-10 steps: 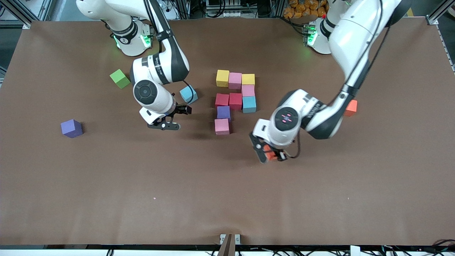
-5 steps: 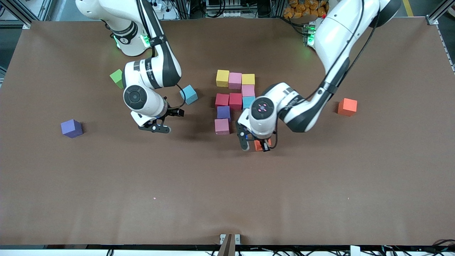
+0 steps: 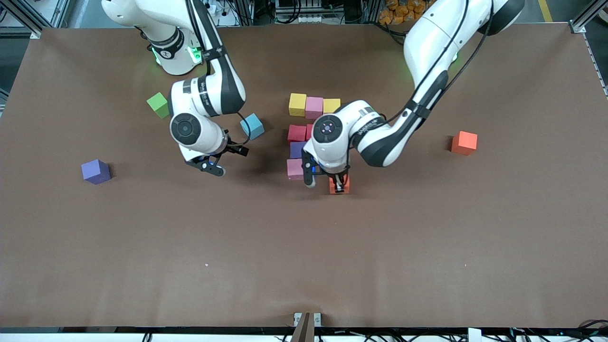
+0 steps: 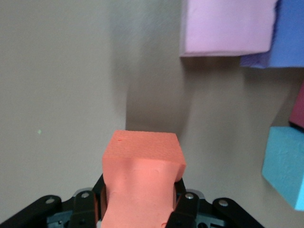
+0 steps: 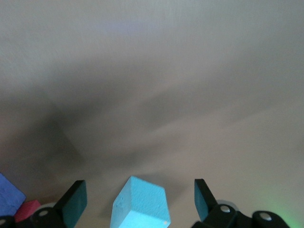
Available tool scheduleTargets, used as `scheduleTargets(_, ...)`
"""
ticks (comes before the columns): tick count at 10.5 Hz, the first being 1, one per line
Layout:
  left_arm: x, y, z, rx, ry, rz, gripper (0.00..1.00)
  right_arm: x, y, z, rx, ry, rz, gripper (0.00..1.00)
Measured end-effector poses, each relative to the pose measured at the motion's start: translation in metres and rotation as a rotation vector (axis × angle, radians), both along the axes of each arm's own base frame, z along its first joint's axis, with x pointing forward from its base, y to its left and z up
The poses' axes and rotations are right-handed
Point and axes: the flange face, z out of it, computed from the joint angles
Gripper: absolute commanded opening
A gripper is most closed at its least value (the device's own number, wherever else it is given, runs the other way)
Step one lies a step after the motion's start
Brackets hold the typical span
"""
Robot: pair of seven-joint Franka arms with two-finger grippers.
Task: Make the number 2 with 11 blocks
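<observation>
We see an orange cube [image 3: 340,185] gripped just beside the bottom pink cube [image 3: 294,168] of the part-built number 2 [image 3: 308,124]; a light blue cube [image 3: 252,126] lies apart.

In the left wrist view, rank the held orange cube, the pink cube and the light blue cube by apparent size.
1. orange cube, in the left gripper, closest to the camera.
2. pink cube, cropped.
3. light blue cube, cropped.
Nearness and cropping make the ranking unsure.

A robotics lab: two white robot arms [image 3: 209,90] bolted at a brown tabletop [image 3: 304,247], aluminium framing [image 3: 582,19] and cables [image 3: 304,12] around it.
</observation>
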Motion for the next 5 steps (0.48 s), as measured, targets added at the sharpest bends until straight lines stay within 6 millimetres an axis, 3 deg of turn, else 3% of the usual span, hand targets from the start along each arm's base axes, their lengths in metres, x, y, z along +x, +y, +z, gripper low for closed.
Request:
scheduleTargets(2, -0.010, -0.009, -0.013, -0.005, 0.012, -0.039, 0.37, -0.017, 0.006, -0.010, -0.020, 0.029, -0.044, 1.00)
scheduleTargets(5, -0.018, -0.021, -0.019, -0.030, 0.007, -0.066, 0.35, -0.034, -0.006, -0.011, 0.026, 0.075, -0.105, 1.00)
